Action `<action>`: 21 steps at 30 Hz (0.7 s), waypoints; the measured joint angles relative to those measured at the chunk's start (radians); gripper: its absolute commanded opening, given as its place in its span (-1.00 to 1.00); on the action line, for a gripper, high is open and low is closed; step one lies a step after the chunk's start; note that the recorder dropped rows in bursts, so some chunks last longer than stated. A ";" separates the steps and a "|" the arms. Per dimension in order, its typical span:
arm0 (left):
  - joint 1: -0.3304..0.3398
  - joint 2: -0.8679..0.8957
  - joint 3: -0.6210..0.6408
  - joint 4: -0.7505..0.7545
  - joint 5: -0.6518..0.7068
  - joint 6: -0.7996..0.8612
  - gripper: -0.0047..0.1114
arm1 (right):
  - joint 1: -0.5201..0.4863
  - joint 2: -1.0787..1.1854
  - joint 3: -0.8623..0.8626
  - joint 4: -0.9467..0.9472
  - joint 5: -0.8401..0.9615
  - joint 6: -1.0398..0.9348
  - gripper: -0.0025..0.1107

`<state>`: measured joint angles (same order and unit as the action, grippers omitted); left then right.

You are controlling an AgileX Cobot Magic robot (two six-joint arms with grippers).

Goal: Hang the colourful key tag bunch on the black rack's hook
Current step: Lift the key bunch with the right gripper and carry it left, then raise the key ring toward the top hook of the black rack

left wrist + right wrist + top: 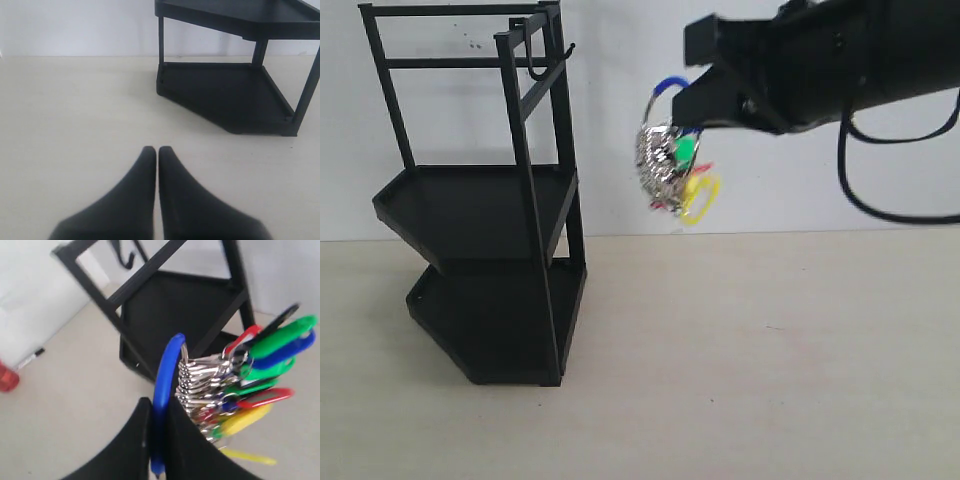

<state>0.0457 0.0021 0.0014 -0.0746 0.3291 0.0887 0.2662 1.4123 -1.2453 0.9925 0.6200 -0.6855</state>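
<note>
Right hand [668,108] — clamped narrow on the blue loop [165,385] of the colourful key tag bunch [672,165]. The bunch hangs in the air beneath the fingertips, well above the bench [770,360]. In the exterior view it sits to the right of the black rack [470,205], apart from it and not yet on the hook [535,70] at the top rail. Left hand [157,152] — fingers pressed together, holding nothing, raised over the bench, well short of the rack.

Matte black right arm [840,60], looping black cable [841,160]; left end effector [157,149]: 2 tapered black fingers [140,190].
</note>
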 measured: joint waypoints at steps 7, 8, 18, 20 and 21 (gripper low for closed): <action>0.000 0.000 0.000 0.000 0.000 0.000 -0.84 | 0.024 -0.024 0.002 0.044 -0.167 0.017 -0.96; 0.000 0.000 0.000 0.000 0.000 0.000 -0.84 | 0.028 -0.026 0.002 0.042 -0.169 0.008 -0.96; 0.000 0.000 0.000 0.000 0.000 0.000 -0.84 | 0.069 -0.030 0.002 -0.095 -0.233 0.130 -0.96; 0.000 0.000 0.000 0.000 0.000 0.000 -0.84 | 0.099 -0.028 0.002 -0.108 -0.202 0.102 -0.96; 0.000 0.000 0.000 0.000 0.000 0.000 -0.84 | 0.112 -0.023 0.002 -0.119 -0.181 0.086 -0.96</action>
<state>0.0457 0.0021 0.0014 -0.0746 0.3291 0.0887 0.3785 1.3894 -1.2434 0.8738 0.4391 -0.5997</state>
